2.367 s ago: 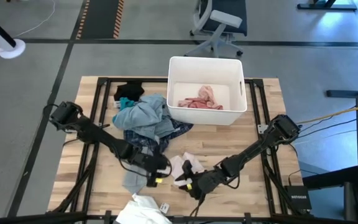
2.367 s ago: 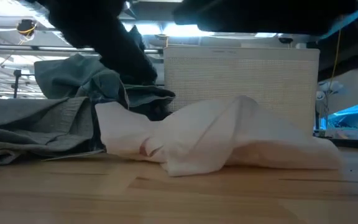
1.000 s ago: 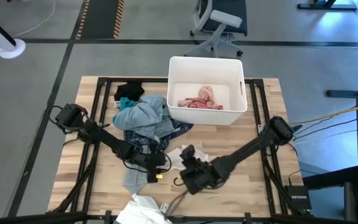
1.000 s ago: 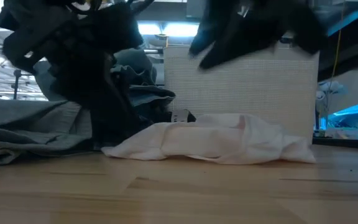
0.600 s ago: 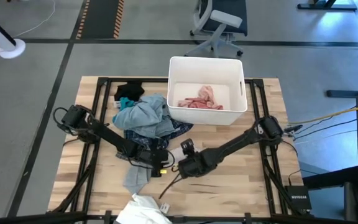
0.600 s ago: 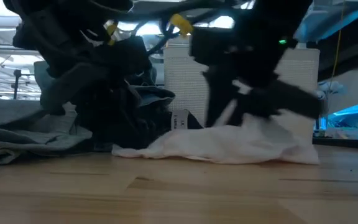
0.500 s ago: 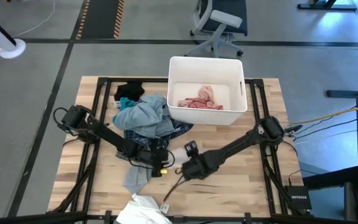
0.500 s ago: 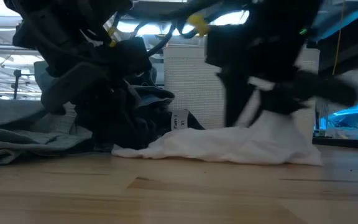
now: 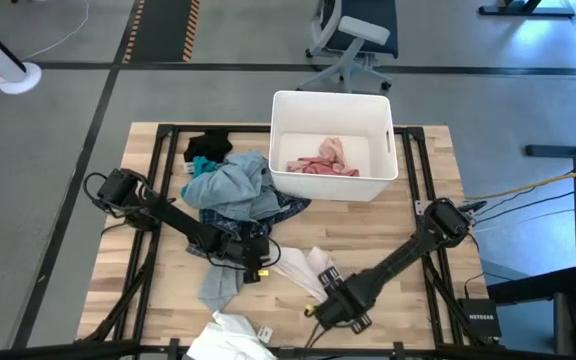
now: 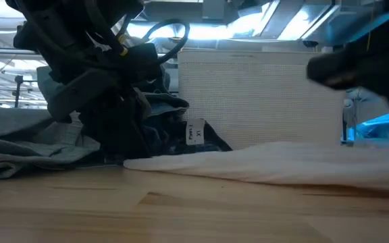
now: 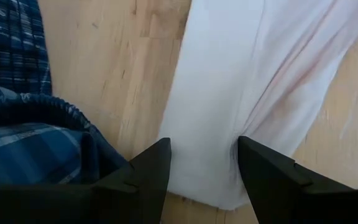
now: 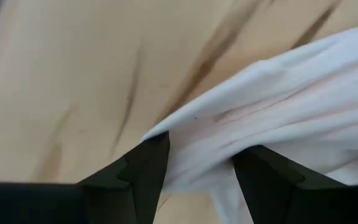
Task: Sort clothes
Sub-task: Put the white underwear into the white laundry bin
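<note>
Two grippers (image 9: 268,262) (image 9: 326,292) on one white garment (image 9: 303,268)

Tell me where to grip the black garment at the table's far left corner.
Take the black garment at its bunched middle, coming straight down from above. It lies crumpled and low on the table, clear of the white bin; only its near edge touches the blue-grey pile.

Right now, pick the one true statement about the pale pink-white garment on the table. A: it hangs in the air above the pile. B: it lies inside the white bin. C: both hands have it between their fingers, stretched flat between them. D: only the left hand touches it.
C: the pale garment lies stretched on the wood from the left hand to the right hand, and each wrist view shows fabric between that hand's fingers.
</note>
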